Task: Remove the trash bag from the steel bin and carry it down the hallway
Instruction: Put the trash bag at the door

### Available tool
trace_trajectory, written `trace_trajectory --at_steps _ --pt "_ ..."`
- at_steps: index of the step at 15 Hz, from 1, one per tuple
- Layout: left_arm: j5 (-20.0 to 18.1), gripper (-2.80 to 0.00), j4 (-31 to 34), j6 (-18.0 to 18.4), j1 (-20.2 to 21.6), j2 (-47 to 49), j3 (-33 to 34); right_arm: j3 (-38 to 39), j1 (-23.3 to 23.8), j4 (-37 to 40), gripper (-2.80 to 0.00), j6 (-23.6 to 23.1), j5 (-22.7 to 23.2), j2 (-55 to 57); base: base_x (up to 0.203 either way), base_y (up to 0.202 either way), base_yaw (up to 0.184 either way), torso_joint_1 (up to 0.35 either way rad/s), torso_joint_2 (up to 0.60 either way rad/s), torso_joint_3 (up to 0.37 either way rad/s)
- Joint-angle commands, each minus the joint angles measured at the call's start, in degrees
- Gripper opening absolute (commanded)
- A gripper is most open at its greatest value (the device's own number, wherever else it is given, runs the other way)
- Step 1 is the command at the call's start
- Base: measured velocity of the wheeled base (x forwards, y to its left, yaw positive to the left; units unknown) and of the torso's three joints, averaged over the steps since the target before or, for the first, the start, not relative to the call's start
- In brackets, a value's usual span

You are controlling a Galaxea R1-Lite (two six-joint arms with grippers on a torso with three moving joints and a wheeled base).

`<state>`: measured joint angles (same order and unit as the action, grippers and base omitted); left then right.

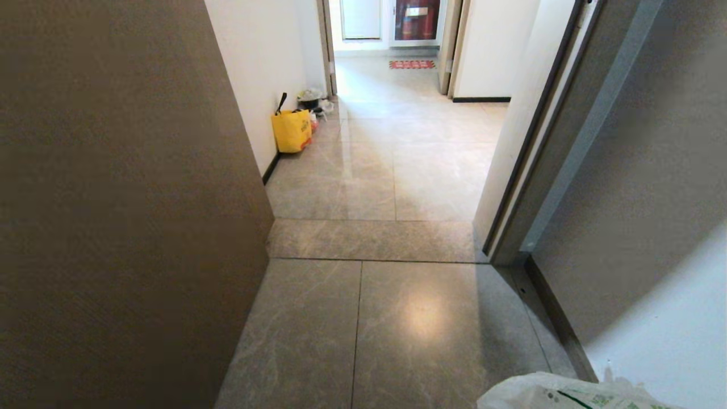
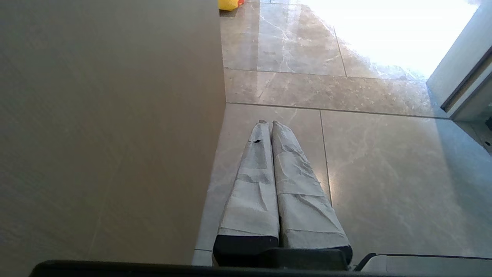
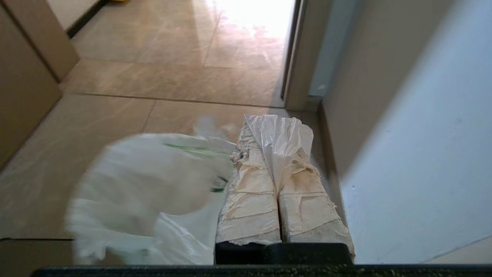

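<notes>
Trash bag (image 3: 153, 184) hangs clamped in your right gripper (image 3: 275, 127); left gripper (image 2: 268, 123) is together, empty. Next, roll toward 12 o'clock down the hallway (image 1: 397, 159).

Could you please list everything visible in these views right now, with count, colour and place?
trash bag: one, translucent white with green print, hanging from the right hand.
yellow tote: one, yellow with black handles, against the hallway's left wall.
hallway: grey-beige glossy tiles, white walls, ahead through the doorway.
doormat: one, red patterned, far end.
left hand: one, grey-wrapped fingers shut, empty, above the floor.
right hand: one, wrapped fingers shut on the bag's plastic.
</notes>
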<state>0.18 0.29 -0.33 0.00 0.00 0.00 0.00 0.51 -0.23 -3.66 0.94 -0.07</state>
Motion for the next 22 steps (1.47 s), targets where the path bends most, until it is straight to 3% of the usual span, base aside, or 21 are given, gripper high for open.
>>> trace_trajectory --at_steps 1,6,22 --pt "-0.01 -2.80 -0.11 -0.02 0.00 0.00 0.00 0.00 0.02 -0.04 -2.80 -0.03 0.03 0.07 0.000 0.000 0.000 0.000 0.00 0.000" --pt "0.08 -2.80 -0.03 -0.11 0.00 0.00 0.00 0.00 0.02 -0.04 -2.80 -0.03 0.03 0.07 0.013 0.000 0.000 0.000 0.00 0.001" --pt "0.08 -2.80 -0.06 -0.11 0.00 0.00 0.00 0.00 -0.05 -0.04 -2.80 -0.03 0.03 0.07 0.190 0.000 0.001 0.002 0.00 0.003"
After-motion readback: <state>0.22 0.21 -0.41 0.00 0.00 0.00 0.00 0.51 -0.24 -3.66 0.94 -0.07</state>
